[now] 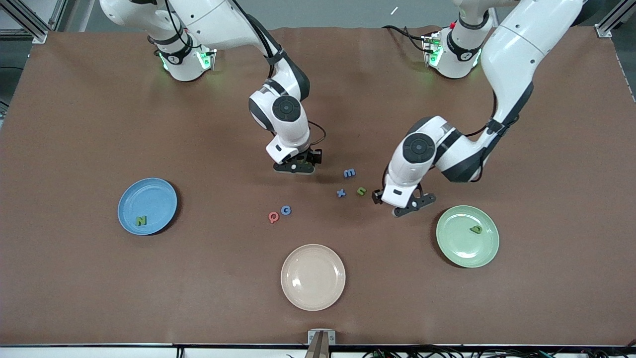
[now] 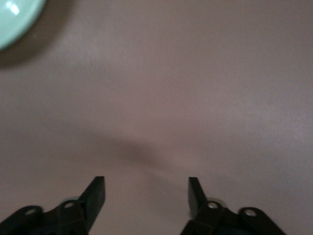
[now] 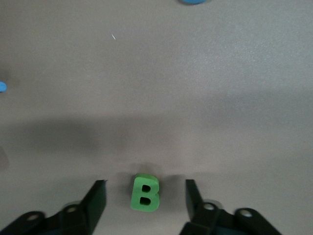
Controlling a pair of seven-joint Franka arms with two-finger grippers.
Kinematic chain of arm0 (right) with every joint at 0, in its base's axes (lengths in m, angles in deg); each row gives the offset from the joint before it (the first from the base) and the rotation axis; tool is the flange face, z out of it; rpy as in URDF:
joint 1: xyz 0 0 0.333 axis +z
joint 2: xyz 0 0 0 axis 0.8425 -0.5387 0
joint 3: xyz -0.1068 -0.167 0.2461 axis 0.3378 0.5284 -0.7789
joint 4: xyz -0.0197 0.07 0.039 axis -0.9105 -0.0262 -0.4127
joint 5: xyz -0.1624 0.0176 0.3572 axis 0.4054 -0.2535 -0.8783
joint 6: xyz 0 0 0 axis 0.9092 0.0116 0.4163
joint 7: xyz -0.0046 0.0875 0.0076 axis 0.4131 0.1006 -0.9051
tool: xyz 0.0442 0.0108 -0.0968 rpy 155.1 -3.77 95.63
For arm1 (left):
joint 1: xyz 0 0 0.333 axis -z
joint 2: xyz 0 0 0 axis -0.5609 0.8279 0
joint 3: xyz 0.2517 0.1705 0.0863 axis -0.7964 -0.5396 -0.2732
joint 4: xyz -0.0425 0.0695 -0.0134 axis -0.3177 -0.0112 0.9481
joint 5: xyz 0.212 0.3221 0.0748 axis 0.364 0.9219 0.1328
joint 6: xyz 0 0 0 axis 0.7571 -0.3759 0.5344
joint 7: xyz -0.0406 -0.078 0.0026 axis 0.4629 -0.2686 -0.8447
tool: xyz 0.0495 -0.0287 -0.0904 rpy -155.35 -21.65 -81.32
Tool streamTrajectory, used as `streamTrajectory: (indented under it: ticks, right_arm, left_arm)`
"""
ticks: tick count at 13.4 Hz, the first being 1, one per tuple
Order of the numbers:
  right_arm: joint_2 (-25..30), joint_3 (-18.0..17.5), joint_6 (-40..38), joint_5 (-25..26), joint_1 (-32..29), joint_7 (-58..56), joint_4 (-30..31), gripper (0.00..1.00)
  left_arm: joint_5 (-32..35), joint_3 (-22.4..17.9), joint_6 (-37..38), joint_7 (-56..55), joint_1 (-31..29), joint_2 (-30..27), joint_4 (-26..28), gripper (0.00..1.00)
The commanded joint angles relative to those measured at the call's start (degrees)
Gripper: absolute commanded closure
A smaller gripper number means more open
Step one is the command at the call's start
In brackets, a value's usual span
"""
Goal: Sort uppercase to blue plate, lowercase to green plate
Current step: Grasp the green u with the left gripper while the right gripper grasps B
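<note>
My right gripper (image 1: 296, 168) is open and low over the table, and the green B (image 3: 145, 194) lies between its fingers in the right wrist view (image 3: 145, 183). The B is hidden in the front view. My left gripper (image 1: 408, 208) is open and empty over bare table beside the green plate (image 1: 489, 246); the left wrist view (image 2: 145, 179) shows that. The green plate holds the green q-like letter (image 1: 476, 229). The blue plate (image 1: 159, 196) holds the green N (image 1: 141, 221). Pink Q (image 1: 273, 217) and blue G (image 1: 285, 210) lie together. Blue m (image 1: 349, 173), blue x (image 1: 341, 193) and green u (image 1: 361, 191) lie between the grippers.
A beige plate (image 1: 313, 277) stands nearest the front camera, at the middle of the table. The edge of the green plate (image 2: 12, 19) shows in a corner of the left wrist view. The table is covered by a brown mat (image 1: 99, 124).
</note>
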Motion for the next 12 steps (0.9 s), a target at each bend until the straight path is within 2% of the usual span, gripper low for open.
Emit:
streamTrajectory:
  ticks: [1,4,7,12]
  right_arm:
    - [-0.25,0.71,0.83,0.70,1.06,0.55,0.46,0.39]
    - [-0.51,0.71,0.92,0.70,1.15,0.64,0.46,0.47]
    - [-1.48,0.71,2.76,0.70,1.68,1.86,0.46,0.58]
    - [-1.39,0.80,2.06,0.70,1.24,1.61,0.11,0.82]
  left_arm:
    - [-0.07,0.04,0.01,-9.55,1.67,2.38,-2.00,0.34]
    - [-0.24,-0.05,0.10,-12.83,3.87,3.27,-2.44,0.36]
    - [-0.33,-0.05,0.10,-16.09,5.70,6.42,-6.39,0.37]
    - [-0.33,-0.40,0.27,-20.31,7.74,8.45,-7.89,0.38]
